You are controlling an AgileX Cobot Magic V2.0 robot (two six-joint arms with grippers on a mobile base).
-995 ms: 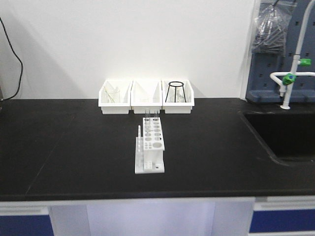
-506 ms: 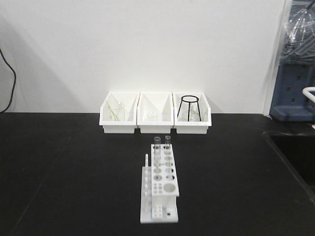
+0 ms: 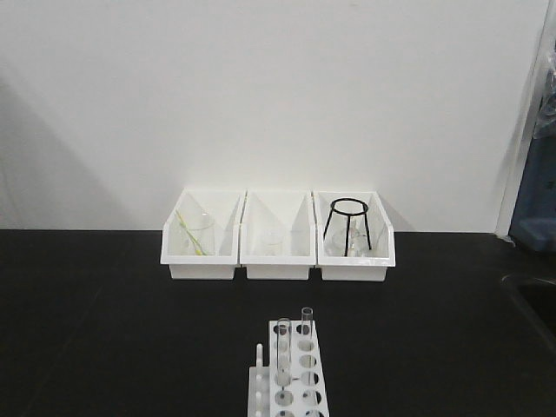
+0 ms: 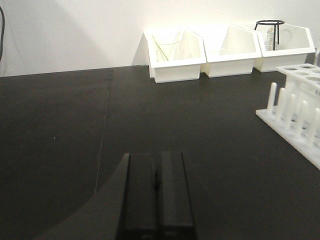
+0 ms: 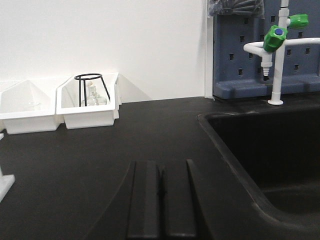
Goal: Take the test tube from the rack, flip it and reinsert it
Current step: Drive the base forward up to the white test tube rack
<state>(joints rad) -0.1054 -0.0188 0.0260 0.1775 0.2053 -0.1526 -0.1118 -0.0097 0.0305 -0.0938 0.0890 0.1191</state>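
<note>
The white rack (image 3: 293, 388) stands on the black bench at the bottom middle of the front view, its lower part cut off. Two clear test tubes (image 3: 283, 340) (image 3: 307, 324) stand upright in its far holes, with a thin white peg (image 3: 258, 354) at its left. In the left wrist view the rack (image 4: 299, 102) is at the right edge, well ahead and right of my left gripper (image 4: 156, 156), which is shut and empty just above the bench. My right gripper (image 5: 161, 164) is shut and empty too. Neither gripper shows in the front view.
Three white bins (image 3: 278, 262) line the back wall; the left one holds a glass beaker (image 3: 196, 234), the right one a black wire tripod (image 3: 347, 226). A recessed black sink (image 5: 260, 150) and a white tap with green knobs (image 5: 275, 37) lie right of the right gripper.
The front view has closed in on the bench: bins look larger and lower, the rack has slid to the bottom edge, and the sink has left the frame.
</note>
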